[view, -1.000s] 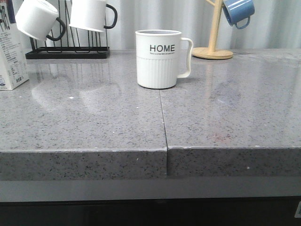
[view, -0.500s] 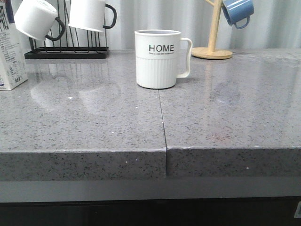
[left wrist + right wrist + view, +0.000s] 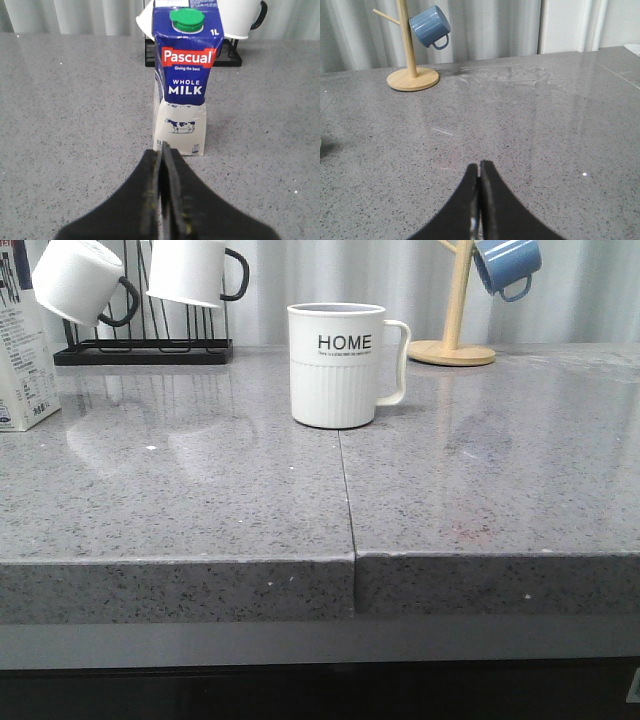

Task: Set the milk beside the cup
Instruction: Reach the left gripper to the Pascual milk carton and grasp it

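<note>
- Left gripper (image 3: 162,155): fingers pressed together, holding nothing, well above the grey counter (image 3: 200,500), just short of the milk (image 3: 184,80).
- Right gripper (image 3: 479,172): also closed and empty, over bare counter.
- The milk stands upright, green cap on, at the counter's far left edge in the front view, well apart from the cup (image 3: 338,365).
- The cup stands upright mid-counter, handle to the right; its inside is hidden.
- Behind: white mugs (image 3: 195,270) on a black rack (image 3: 145,352), a blue mug (image 3: 507,265) hanging from a wooden stand (image 3: 455,340).
</note>
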You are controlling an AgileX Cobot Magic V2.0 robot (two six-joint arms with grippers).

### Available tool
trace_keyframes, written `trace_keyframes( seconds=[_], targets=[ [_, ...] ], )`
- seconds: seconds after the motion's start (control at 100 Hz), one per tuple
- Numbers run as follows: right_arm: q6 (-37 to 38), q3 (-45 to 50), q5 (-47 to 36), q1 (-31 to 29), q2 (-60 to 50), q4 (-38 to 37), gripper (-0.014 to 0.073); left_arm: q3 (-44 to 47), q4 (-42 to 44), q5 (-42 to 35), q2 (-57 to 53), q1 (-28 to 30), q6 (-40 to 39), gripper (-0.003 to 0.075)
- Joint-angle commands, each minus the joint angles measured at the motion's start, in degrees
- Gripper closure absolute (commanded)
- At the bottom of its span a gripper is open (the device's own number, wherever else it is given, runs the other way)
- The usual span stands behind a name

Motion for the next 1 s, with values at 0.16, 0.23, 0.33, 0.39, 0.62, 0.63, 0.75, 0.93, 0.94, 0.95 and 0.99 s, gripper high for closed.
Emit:
trace_keyframes(
  seconds=[0.16, 0.23, 0.33, 0.39, 0.62, 0.63, 0.75, 0.93, 0.94, 0.95, 0.99],
  targets=[
    [0.0, -1.5, -4.9, -0.2, 0.4, -0.9, 0.0715, -2.1, -0.5, -3.2, 3.3, -0.1, 2.8, 0.0346],
    [0.0, -1.5, -4.9, -0.2, 0.4, -0.9, 0.0715, -2.1, -0.6, -4.1, 3.3, -0.1, 2.8, 0.0122],
    [0.0, -1.5, -4.9, -0.2, 0.4, -0.9, 0.0715, -1.7, -0.4, -5.2, 3.8, -0.1, 3.1, 0.0026],
    [0.0, -1.5, -4.9, -0.2, 0.4, -0.9, 0.0715, -1.7, -0.4, -6.4, 4.5, -0.1, 3.1, 0.0063],
    [0.0, -1.5, -4.9, -0.2, 0.4, -0.9, 0.0715, 0.2, -1.3, -20.2, 9.0, -3.4, 4.0, 0.0081],
    [0.0, -1.5, -4.9, -0.2, 0.4, -0.9, 0.0715, 0.3, -1.6, -20.4, 9.4, -3.8, 4.0, 0.0081],
    [0.0, -1.5, -4.9, -0.2, 0.4, -0.9, 0.0715, 0.4, -2.0, -24.7, 13.3, -7.6, 4.0, 0.0081],
    [0.0, -1.5, -4.9, -0.2, 0.4, -0.9, 0.0715, 0.4, -2.0, -35.4, 19.4, -9.4, 4.0, 0.0081],
    [0.0, -1.5, -4.9, -0.2, 0.4, -0.9, 0.0715, 0.4, -2.0, -35.7, 19.9, -9.4, 4.0, 0.0081],
    [0.0, -1.5, -4.9, -0.2, 0.4, -0.9, 0.0715, 0.4, -2.0, -36.1, 19.9, -9.4, 4.0, 0.0081],
    [0.0, -1.5, -4.9, -0.2, 0.4, -0.9, 0.0715, 0.4, -2.2, -37.5, 21.2, -9.4, 4.0, 0.0081]
  ],
)
